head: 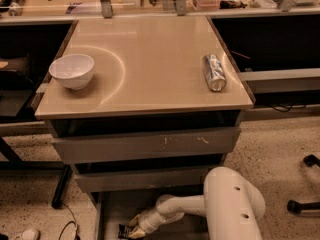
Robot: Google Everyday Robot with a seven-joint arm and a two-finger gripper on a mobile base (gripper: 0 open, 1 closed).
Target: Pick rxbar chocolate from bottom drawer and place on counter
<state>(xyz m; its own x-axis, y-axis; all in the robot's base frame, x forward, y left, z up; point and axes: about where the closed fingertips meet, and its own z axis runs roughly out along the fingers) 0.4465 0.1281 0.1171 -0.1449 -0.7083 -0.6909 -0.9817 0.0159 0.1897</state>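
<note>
The bottom drawer is pulled open below the two upper grey drawers. The rxbar chocolate, a small black bar, lies on the drawer floor at the bottom edge of the camera view. My gripper reaches down into the drawer at the end of the white arm and sits right at the bar, touching or nearly touching it. The beige counter spreads above the drawers.
A white bowl stands at the counter's left side. A silver can lies on its side at the counter's right. Dark shelves flank the cabinet. A black chair base and cables lie on the speckled floor.
</note>
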